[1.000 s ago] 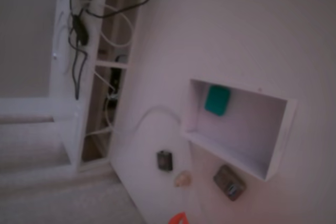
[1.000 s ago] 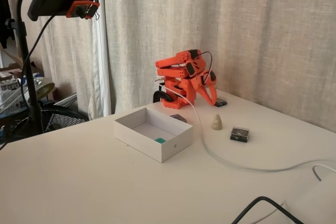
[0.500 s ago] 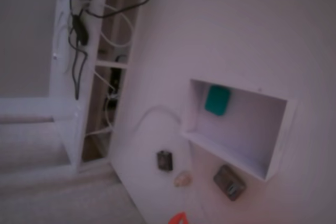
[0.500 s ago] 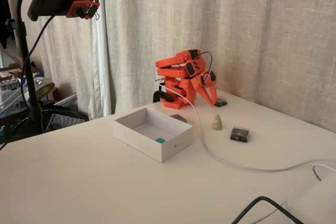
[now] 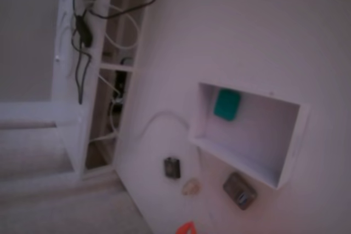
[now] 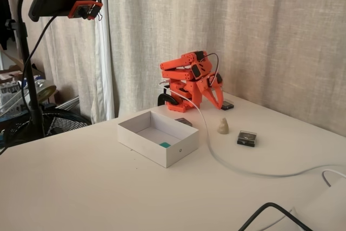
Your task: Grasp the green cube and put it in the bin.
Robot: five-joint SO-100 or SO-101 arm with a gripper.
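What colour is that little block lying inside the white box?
Teal-green. The cube shows best in the fixed view looking down into the bin.

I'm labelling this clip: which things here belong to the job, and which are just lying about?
Job:
- small teal-green rounded cube, lying inside the bin
- large white rectangular open-topped bin

Lying about:
- beige lump
- dark grey square blocks
- white cable

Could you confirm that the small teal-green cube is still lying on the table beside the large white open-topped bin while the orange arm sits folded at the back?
Not quite: the small teal-green cube already lies inside the large white open-topped bin, on its flat bottom near one wall, as both fixed views show. The rest holds: the orange arm sits folded at the back, away from the bin.
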